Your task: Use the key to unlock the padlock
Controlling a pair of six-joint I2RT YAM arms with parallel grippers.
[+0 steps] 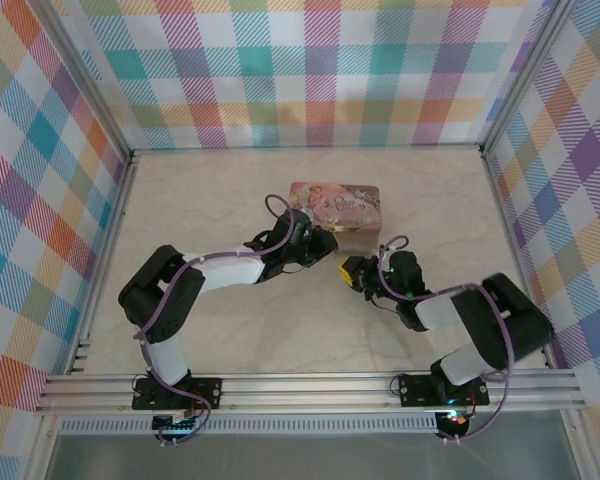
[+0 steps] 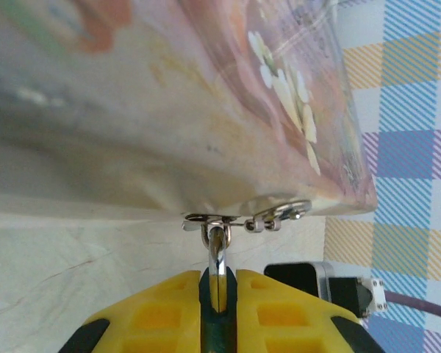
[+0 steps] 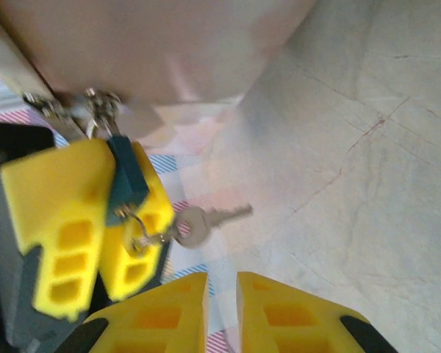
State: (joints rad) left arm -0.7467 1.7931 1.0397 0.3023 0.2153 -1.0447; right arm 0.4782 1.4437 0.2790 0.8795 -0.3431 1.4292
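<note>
The left gripper (image 2: 219, 288) is clamped on the padlock (image 3: 126, 175). Its two yellow fingers (image 3: 62, 220) press the dark teal body from either side. The padlock hangs at the near edge of the tin (image 1: 337, 205), and its silver shackle (image 2: 217, 254) runs up through the metal hasp (image 2: 242, 219) on the tin's rim. In the left wrist view the shackle looks seated in the body, though the fingers cover the joint, so I cannot tell for sure. The key (image 3: 203, 222) is not in the lock. It dangles from a small ring at the padlock's lower end, just beside the left fingers, with its round head towards them and its blade pointing away over the table (image 1: 210, 200). The right gripper (image 3: 222, 294) sits just short of the key without touching it. Its fingers stand a narrow gap apart, with nothing between them. From above, the two grippers meet close together in front of the middle of the tin's near side, the left arm reaching in from the left and the right arm from the right.
</note>
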